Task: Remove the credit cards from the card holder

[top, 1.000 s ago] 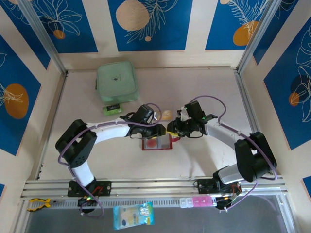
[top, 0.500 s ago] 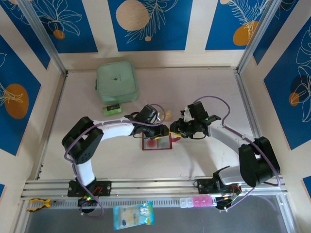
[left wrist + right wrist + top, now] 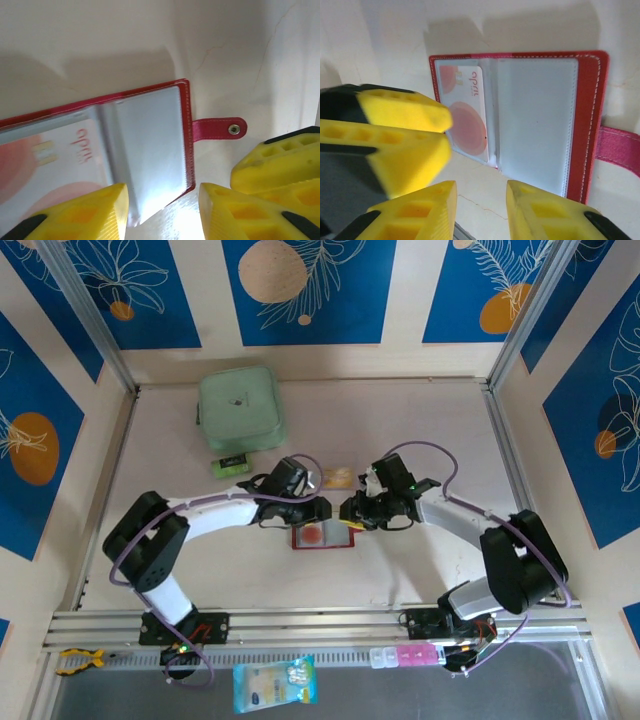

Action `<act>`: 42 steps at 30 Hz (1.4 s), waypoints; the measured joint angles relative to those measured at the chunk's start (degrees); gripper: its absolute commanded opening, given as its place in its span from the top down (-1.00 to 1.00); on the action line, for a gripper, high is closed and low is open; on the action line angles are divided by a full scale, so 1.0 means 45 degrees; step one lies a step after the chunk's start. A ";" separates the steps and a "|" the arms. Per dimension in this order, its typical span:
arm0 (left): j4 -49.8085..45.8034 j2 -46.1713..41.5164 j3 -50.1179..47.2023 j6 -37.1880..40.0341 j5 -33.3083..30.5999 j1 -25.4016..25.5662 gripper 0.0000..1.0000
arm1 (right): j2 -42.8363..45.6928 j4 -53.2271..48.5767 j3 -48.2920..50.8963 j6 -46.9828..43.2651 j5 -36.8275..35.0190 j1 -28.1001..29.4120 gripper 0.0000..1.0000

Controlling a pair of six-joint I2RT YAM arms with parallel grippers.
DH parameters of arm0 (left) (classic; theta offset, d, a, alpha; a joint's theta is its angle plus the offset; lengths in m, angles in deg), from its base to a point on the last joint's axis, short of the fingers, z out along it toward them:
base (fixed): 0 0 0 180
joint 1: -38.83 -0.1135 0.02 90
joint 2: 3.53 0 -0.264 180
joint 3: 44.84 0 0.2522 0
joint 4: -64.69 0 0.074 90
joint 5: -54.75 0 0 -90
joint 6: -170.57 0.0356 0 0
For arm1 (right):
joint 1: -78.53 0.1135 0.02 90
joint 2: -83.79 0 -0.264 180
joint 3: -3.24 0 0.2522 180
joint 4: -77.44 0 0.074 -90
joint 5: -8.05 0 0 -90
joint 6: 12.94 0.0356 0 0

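Observation:
The card holder [image 3: 343,538] lies open and flat on the table, dark red with pale clear sleeves [image 3: 150,150] and a snap tab [image 3: 220,129]. A whitish credit card with a red mark [image 3: 313,534] [image 3: 467,115] sits in one sleeve. A tan-gold card [image 3: 337,477] lies loose on the table just beyond. My left gripper [image 3: 305,512] [image 3: 162,212] is open, low over the holder's far edge, with a corner of an empty sleeve between its fingers. My right gripper [image 3: 352,512] [image 3: 480,212] is open beside it, over bare table at the holder's edge.
A mint-green square zip case [image 3: 238,410] stands at the back left, with a small green-and-black block [image 3: 231,464] in front of it. Aluminium posts and a rail [image 3: 300,625] frame the table. The two grippers are nearly touching.
The left arm's elbow has swung left and its gripper has shifted slightly, uncovering the tan-gold card. The right gripper has wavered and stays at the holder's edge. The holder has not moved.

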 measured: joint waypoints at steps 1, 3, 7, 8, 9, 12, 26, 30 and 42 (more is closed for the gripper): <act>0.0005 -0.0165 -0.0209 0.0024 -0.0024 -0.0121 0.25 | -0.0189 0.0019 -0.0097 0.0019 0.0000 0.0112 0.39; 0.0005 -0.0442 -0.0636 0.0063 -0.0044 -0.0350 0.30 | -0.0520 0.0087 -0.0306 0.0058 0.0000 0.0325 0.41; 0.0005 -0.0918 -0.1511 0.0151 -0.0102 -0.0733 0.42 | -0.1214 0.0364 -0.0767 0.0194 0.0005 0.0733 0.45; 0.0000 -0.1010 -0.1690 0.0165 -0.0121 -0.0816 0.46 | -0.1394 0.0418 -0.0869 0.0209 0.0000 0.0831 0.46; -0.0005 -0.1103 -0.1875 0.0199 -0.0126 -0.0913 0.50 | -0.1579 0.0491 -0.0967 0.0243 0.0000 0.0928 0.47; -0.0019 -0.1171 -0.2181 0.0238 -0.0126 -0.1122 0.60 | -0.2089 0.0612 -0.1239 0.0243 0.0005 0.1190 0.49; 0.0146 -0.1161 -0.2327 0.0228 -0.0019 -0.1214 0.73 | -0.3492 0.0923 -0.1462 0.0223 -0.0015 0.1336 0.55; 0.0189 -0.1161 -0.2414 0.0219 0.0044 -0.1214 0.73 | -0.3784 0.0918 -0.1462 0.0107 -0.0199 0.1336 0.55; 0.0219 -0.1161 -0.2545 0.0189 0.0170 -0.1214 0.75 | -0.3915 0.0782 -0.1496 -0.0350 -0.0301 0.1287 0.57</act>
